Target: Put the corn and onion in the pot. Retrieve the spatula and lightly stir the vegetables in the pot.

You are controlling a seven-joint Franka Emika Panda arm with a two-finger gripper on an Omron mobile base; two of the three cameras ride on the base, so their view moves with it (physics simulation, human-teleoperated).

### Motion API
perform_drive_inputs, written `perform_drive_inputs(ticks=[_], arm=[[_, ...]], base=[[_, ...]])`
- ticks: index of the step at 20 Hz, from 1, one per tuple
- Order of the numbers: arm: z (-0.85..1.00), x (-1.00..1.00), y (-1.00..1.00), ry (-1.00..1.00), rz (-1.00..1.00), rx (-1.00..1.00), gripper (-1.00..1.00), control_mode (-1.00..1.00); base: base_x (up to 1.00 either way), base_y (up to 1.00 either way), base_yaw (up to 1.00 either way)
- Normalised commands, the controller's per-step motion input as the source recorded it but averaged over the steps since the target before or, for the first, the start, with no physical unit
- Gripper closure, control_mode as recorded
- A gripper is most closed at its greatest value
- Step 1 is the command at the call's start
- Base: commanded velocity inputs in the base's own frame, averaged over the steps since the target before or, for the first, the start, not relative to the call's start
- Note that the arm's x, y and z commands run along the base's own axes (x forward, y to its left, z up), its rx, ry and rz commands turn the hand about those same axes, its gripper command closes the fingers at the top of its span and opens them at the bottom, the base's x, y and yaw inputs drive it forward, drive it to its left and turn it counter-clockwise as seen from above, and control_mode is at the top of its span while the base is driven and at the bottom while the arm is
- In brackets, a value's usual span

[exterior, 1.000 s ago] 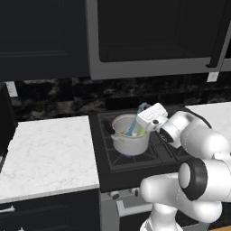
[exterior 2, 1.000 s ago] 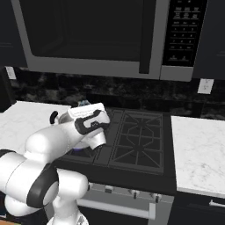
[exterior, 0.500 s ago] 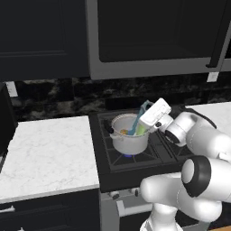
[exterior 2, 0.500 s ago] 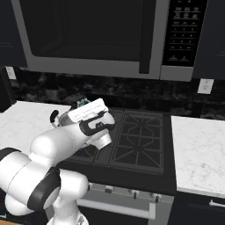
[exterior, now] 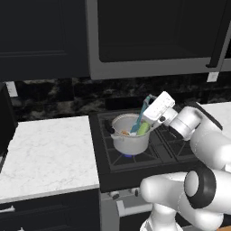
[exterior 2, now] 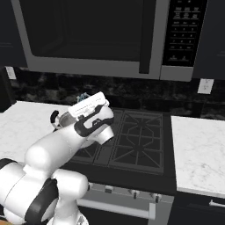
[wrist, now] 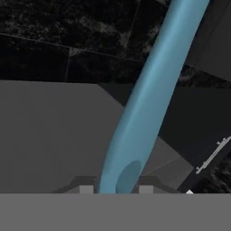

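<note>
Teal spatula (exterior: pixel 140 116) now tilted more upright

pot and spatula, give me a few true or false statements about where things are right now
1. The pot sits on the stove. True.
2. The spatula lies flat on the white counter. False: it leans into the pot, held by the pincer.
3. The corn is inside the pot. True.
4. The pot is tipped on its side. False: it stands upright.
5. The pincer is open and empty. False: it is shut on the spatula.
</note>
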Motion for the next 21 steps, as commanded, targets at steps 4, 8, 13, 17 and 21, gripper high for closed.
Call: perform_drive_inputs(ticks=[4, 8, 13, 17, 21], arm=[[0.3, 0.0, 0.0, 0.09, -0.01, 0.0, 1.0, -1.0], [-0.05, -0.03, -0.04, 0.03, 0.0, 0.0, 1.0, -1.0], [0.07, -0.09, -0.04, 0.0, 0.0, 0.01, 1.0, -1.0], [0.38, -0.28, 0.0, 0.0, 0.02, 0.13, 1.0, -1.0], [0.23, -0.3, 0.0, 0.0, 0.01, 0.1, 1.0, -1.0]], base=[[0.0, 0.0, 0.0], [0.0, 0.0, 0.0], [0.0, 0.0, 0.0], [0.0, 0.0, 0.0], [0.0, 0.0, 0.0]])
